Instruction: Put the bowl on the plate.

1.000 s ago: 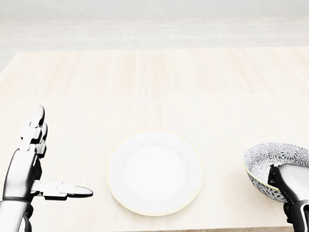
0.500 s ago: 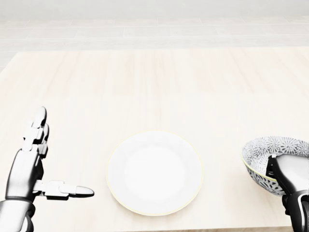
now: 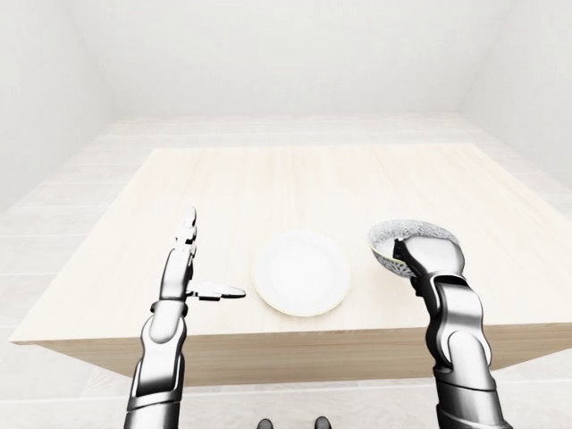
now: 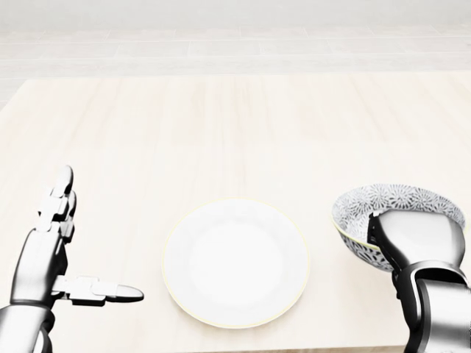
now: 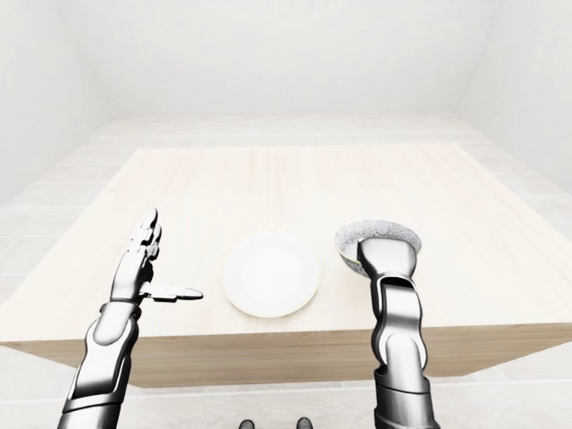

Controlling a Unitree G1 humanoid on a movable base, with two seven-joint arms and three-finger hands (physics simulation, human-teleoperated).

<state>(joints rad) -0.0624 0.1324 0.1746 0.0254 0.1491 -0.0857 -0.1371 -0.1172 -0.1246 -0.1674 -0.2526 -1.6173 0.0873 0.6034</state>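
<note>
A white round plate point(image 4: 235, 262) lies flat on the pale wooden table point(image 4: 235, 125), low in the head view's middle. To its right a patterned bowl point(image 4: 383, 204) with a dark floral inside is held off the table by my right hand point(image 4: 416, 239), shut on the bowl's near rim. The bowl hangs beside the plate, its left edge a short gap from the plate's right edge. At the left of the plate my left hand point(image 4: 62, 257) stands open, fingers up, thumb pointing toward the plate, holding nothing.
The table's near edge point(image 3: 286, 344) runs just below the plate. Around the table lie a light tiled floor point(image 3: 63, 188) and white walls.
My right hand has carried the bowl up and to the left, closer to the plate. The left hand and the plate have stayed in place.
</note>
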